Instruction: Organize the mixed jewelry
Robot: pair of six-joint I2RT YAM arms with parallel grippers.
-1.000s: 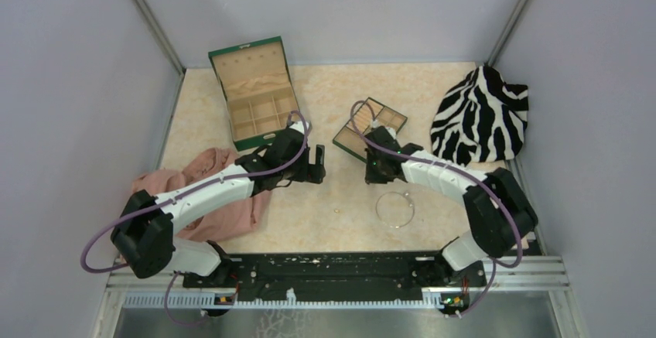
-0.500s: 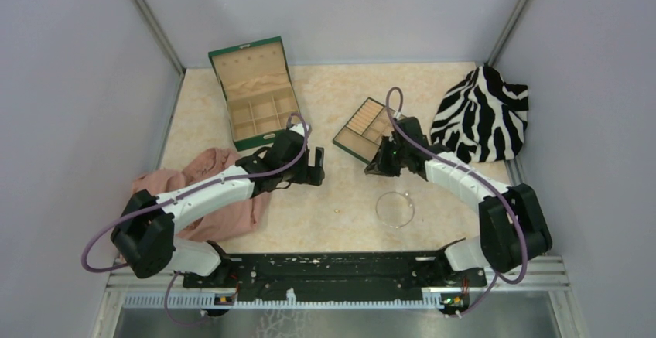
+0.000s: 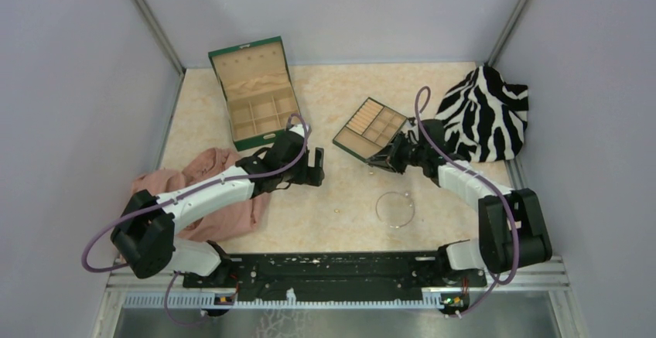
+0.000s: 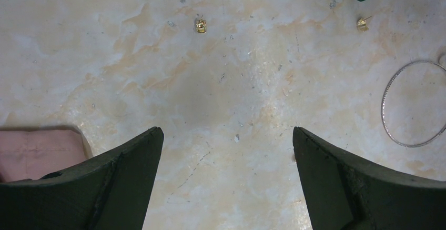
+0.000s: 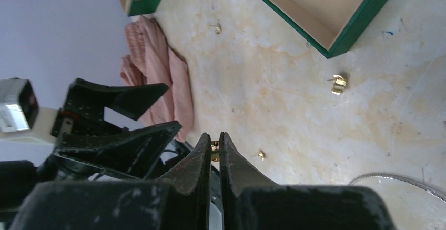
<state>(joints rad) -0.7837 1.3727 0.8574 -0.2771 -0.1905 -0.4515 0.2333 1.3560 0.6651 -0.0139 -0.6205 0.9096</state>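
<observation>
The marble-patterned worktop [image 3: 340,90] carries a zebra-striped cloth [image 3: 480,114] at its far right corner and a crumpled pink cloth [image 3: 236,216] along its left edge; both look set aside, out of the sorting. An open green jewellery box [image 3: 249,63] sits at the far left corner with its lid thrown back, and its lift-out compartment tray [image 3: 360,131] lies askew near the middle, presumably so that the slots are easy to reach. The left gripper [image 3: 313,164] hangs low over bare worktop with its jaws spread wide and nothing between them; I'd guess it is waiting its turn. The right gripper [image 5: 214,138], just beside the tray's near corner, is closed to a sliver on what looks like a pinched gold piece [image 5: 214,147], probably bound for a compartment. The silvery wire hoop [image 4: 384,109] lies flat toward the near edge. Loose gold pieces [image 4: 200,26] dot the worktop, one of them, the corner stud [image 4: 362,23], just off the tray's corner.
</observation>
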